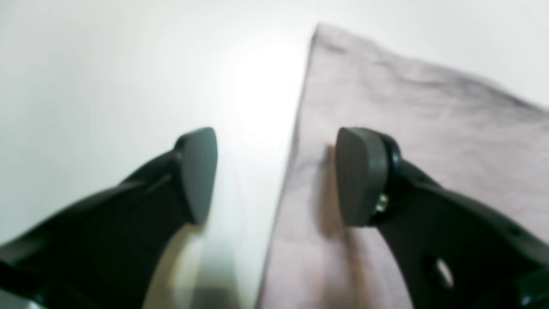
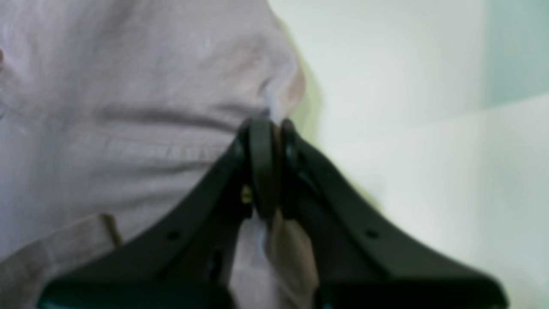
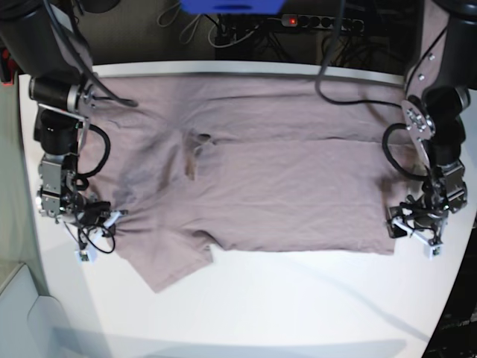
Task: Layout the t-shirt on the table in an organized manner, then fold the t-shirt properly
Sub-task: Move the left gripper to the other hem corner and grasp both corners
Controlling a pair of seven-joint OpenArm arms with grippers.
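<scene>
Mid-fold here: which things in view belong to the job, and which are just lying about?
Job:
- t-shirt, spread flat
- table
- right gripper, shut on the shirt's edge
- left gripper, open astride the shirt's edge

Lying about:
- power strip behind the table
- cables back there

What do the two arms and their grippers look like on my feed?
Both arms are black and silver metal with looped black cables. The left gripper has curved black fingers tipped with dark grey pads. The right gripper has the same black fingers. Small white parts sit near each wrist.
</scene>
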